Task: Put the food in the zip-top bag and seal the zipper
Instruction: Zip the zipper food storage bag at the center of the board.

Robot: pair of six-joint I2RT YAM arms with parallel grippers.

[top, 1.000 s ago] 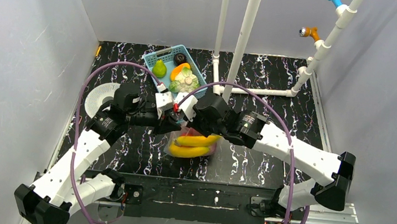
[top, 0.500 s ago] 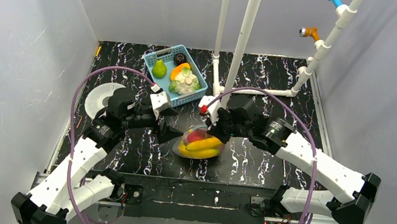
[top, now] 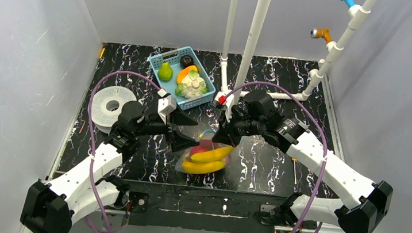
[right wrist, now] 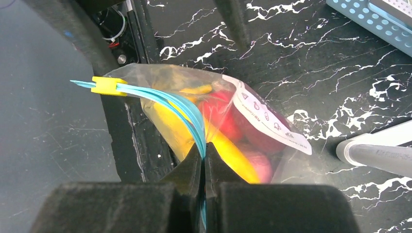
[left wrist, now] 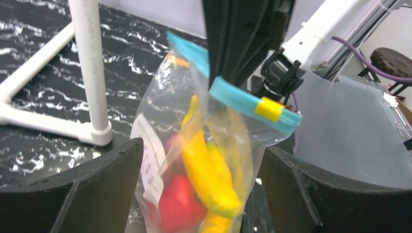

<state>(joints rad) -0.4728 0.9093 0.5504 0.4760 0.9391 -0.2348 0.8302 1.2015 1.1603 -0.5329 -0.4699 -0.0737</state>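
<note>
Your table (top: 146, 165) is a black top veined with white, walled in pale grey on three sides. At the far middle a light-blue basket (top: 154, 63) sits on it at an angle. To the left, near the wall, a white roll (top: 100, 108) lies flat. A white pipe frame (top: 275, 94) stands on the far right part, its foot just beside the basket. The clear bag (top: 205, 158) hangs over the near middle; you cannot tell whether its bottom touches the top.
</note>
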